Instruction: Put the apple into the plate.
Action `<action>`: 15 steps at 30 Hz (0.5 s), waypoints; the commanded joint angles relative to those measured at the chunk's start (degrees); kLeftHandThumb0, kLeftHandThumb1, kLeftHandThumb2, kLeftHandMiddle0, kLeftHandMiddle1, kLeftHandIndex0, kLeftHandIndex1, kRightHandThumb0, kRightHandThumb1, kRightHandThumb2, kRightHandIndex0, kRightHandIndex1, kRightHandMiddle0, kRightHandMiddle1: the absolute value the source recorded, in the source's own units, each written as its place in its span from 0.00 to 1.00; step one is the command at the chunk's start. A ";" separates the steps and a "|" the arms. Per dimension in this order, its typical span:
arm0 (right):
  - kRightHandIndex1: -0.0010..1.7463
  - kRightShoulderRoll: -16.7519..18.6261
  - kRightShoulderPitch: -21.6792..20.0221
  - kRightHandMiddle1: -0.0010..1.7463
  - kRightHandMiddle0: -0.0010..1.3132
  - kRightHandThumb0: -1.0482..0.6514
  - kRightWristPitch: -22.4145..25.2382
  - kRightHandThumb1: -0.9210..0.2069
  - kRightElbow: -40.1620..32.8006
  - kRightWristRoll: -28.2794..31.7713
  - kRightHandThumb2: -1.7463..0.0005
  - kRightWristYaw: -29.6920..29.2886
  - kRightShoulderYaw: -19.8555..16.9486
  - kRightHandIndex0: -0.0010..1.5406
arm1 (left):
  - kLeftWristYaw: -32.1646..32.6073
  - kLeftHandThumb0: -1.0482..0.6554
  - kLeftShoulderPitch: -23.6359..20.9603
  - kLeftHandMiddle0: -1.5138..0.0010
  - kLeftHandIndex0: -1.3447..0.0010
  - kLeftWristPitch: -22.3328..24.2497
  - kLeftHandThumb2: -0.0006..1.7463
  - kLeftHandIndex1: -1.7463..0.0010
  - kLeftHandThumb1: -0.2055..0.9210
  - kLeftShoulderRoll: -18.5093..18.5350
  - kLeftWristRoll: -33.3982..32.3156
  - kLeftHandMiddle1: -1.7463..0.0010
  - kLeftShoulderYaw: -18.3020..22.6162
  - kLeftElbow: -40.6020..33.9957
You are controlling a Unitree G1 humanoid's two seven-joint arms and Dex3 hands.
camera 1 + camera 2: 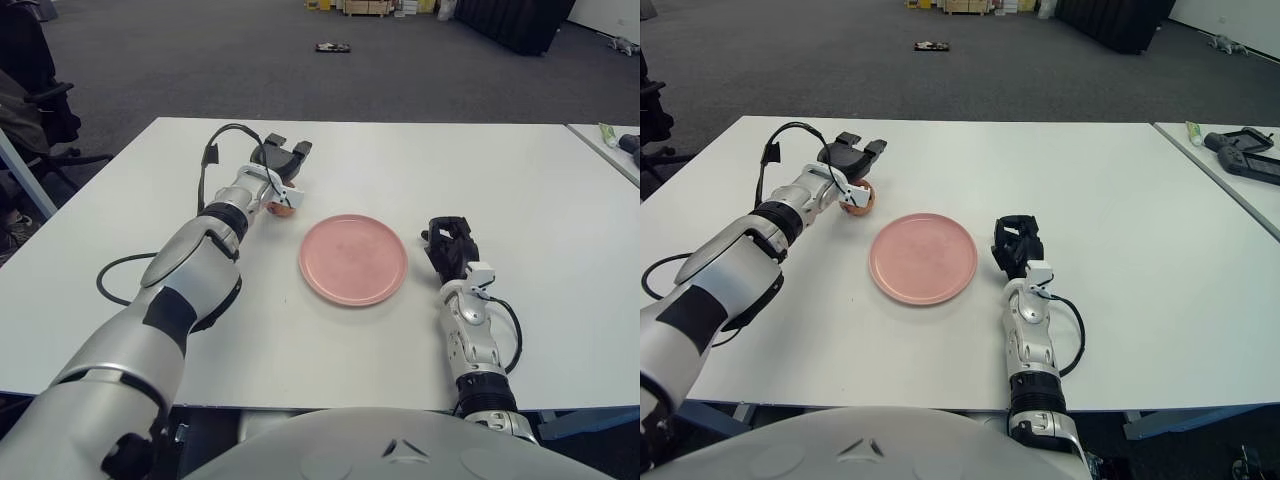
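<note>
A red-orange apple [283,207] sits on the white table [520,180] just beyond the upper left rim of the pink plate [353,259], which holds nothing. My left hand [285,160] is directly over the apple, its dark fingers spread and reaching past it; the palm hides most of the fruit, and I see no finger wrapped around it. The apple also shows in the right eye view [858,199], under the hand and clear of the plate [923,257]. My right hand [451,247] shows just right of the plate.
A black cable [112,275] loops on the table left of my left arm. A second table [1240,150] at the far right carries a controller and a small tube. Beyond the table is grey floor, with a chair at the far left.
</note>
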 commanded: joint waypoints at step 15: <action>0.77 -0.05 0.72 1.00 0.15 0.41 0.40 0.00 -1.10 -0.33 0.70 0.15 0.89 0.28 | 0.50 0.14 -2.59 1.00 1.00 -1.03 0.46 0.74 0.69 0.03 1.28 0.68 -1.26 0.17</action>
